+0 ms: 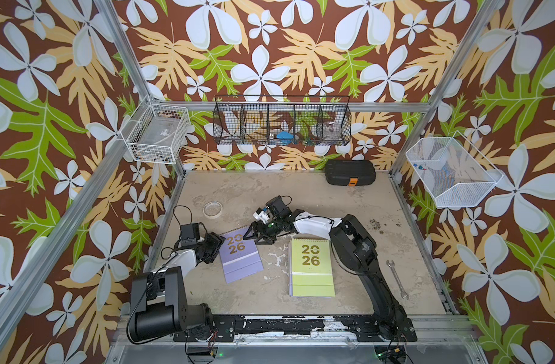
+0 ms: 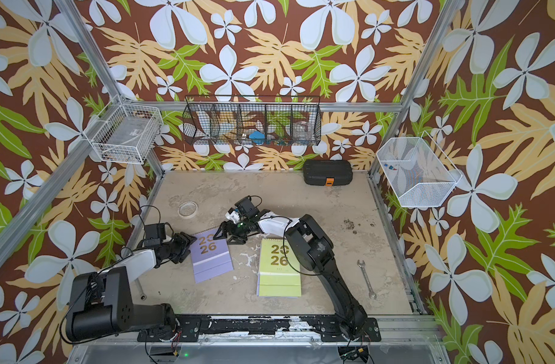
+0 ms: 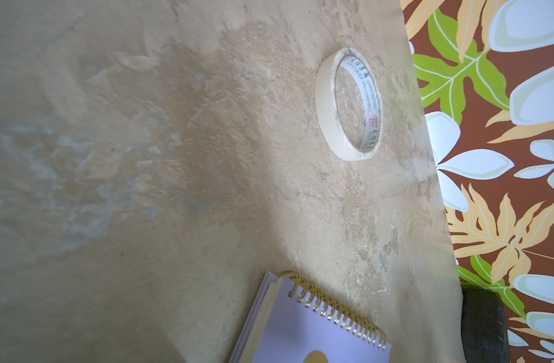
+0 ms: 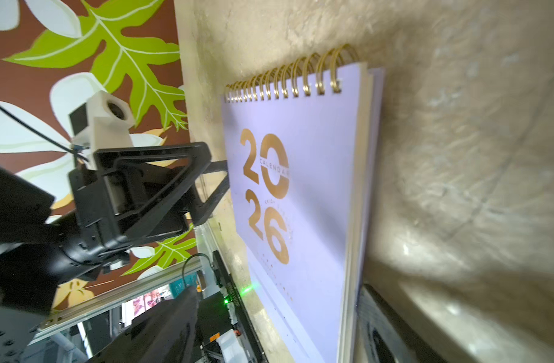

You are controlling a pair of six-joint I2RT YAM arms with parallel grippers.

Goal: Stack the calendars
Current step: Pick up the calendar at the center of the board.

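Observation:
A lilac calendar [image 1: 240,257] [image 2: 210,257] with a gold "2026" lies flat on the table, left of centre in both top views. My left gripper [image 1: 217,249] [image 2: 186,249] stands open against its left edge; one finger [image 4: 217,166] reaches that edge in the right wrist view. My right gripper [image 1: 257,237] [image 2: 230,236] is open at the calendar's spiral-bound far right corner, one finger over the cover and one finger [image 4: 392,327] beside the right edge. A lime green calendar [image 1: 312,268] lies to the right, with a lilac edge [image 1: 290,285] showing beneath it.
A tape roll [image 1: 212,209] [image 3: 348,103] lies behind the lilac calendar. A black case with an orange latch [image 1: 350,172] sits at the back wall. A wrench [image 1: 395,279] lies at the right. Wire baskets [image 1: 282,121] hang on the walls.

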